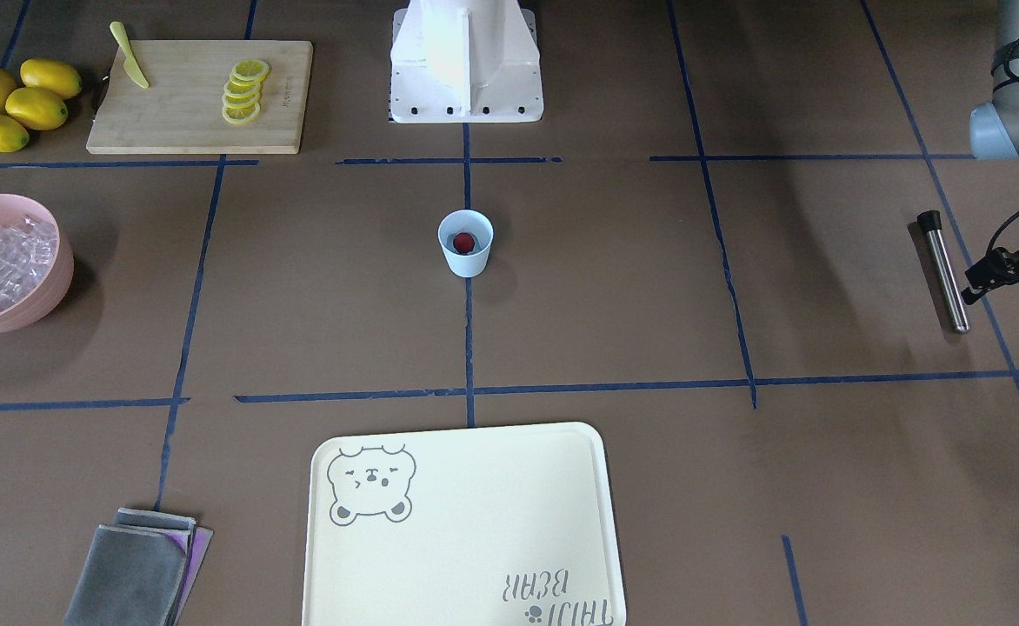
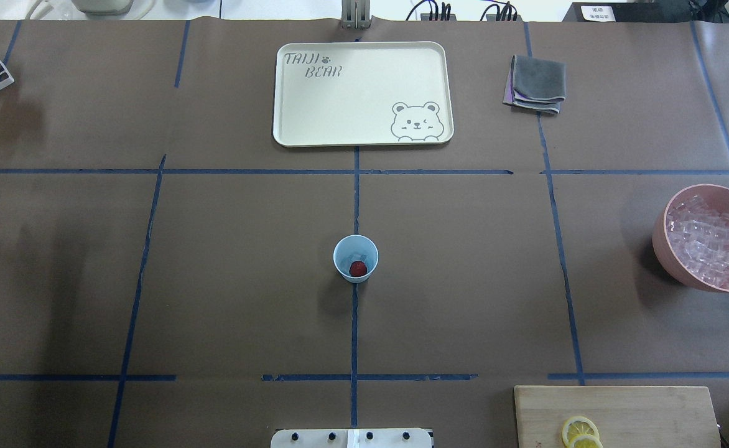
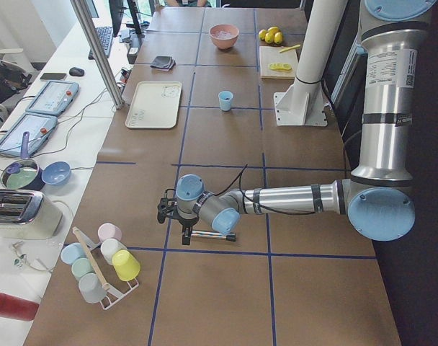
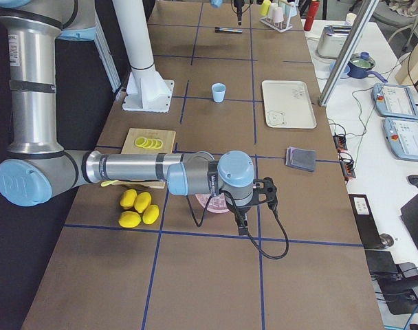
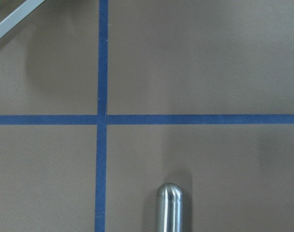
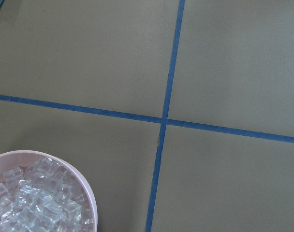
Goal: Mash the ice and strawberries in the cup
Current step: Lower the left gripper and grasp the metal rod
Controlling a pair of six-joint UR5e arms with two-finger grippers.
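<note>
The pale blue cup [image 2: 356, 258] stands upright at the table's middle and also shows in the front view [image 1: 466, 245]. One dark red strawberry [image 2: 357, 269] lies inside it, with a clear ice cube [image 2: 357, 256] beside it. Most of the ice [image 2: 706, 239] fills the pink bowl [image 2: 663, 246] at the right. My left gripper [image 1: 983, 280] hovers at the table's left end beside a steel muddler [image 1: 945, 271]; it is open. My right gripper [image 4: 254, 206] hangs over the pink bowl, holding nothing that I can see; it is open.
A cream tray [image 2: 362, 134] and a folded grey cloth [image 2: 535, 84] lie at the far side. A cutting board [image 2: 650, 410] with lemon slices [image 2: 579, 430], a yellow knife [image 1: 130, 56] and whole lemons [image 1: 18, 104] sit near the right. A cup rack [image 3: 104, 263] stands past the left gripper.
</note>
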